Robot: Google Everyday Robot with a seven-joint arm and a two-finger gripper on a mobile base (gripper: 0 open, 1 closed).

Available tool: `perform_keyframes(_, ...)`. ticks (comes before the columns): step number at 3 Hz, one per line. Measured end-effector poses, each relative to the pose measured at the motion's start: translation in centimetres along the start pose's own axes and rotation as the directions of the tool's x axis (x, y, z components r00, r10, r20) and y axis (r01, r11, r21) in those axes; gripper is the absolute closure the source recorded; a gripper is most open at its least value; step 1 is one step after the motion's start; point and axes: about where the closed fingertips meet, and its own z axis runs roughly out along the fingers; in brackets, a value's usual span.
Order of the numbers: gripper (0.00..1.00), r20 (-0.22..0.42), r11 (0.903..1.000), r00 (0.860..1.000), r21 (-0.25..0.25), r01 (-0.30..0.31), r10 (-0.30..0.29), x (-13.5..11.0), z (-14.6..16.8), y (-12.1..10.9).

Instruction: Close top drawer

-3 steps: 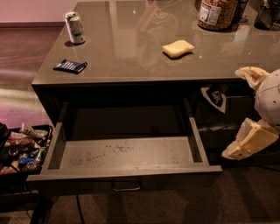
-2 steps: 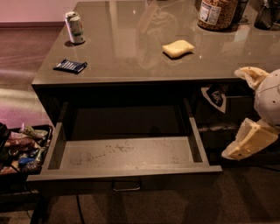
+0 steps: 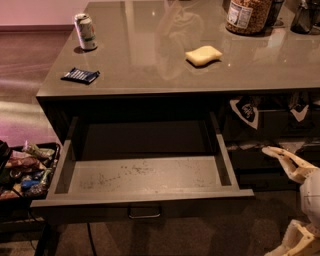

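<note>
The top drawer [image 3: 145,176] sits pulled far out at the centre of the frame, its speckled grey floor bare and its small metal handle [image 3: 144,214] on the front at the bottom centre. The gripper [image 3: 274,200] is at the lower right, just beside the drawer's right front corner, its cream fingers [image 3: 286,161] spread apart and holding nothing. On the countertop [image 3: 150,75] above stand a soda can [image 3: 86,31], a blue packet [image 3: 80,75], a yellow sponge [image 3: 203,55] and a labelled jar [image 3: 248,15]; their print is too small to read. A bin of wrapped snacks [image 3: 25,170] sits at the left edge.
</note>
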Motion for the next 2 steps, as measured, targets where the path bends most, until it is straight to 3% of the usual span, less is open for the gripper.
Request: perform_keyframes(2,0.00,0.034,0.9999,0.999,-0.010,0.004,-0.004,0.06,0.66,0.49)
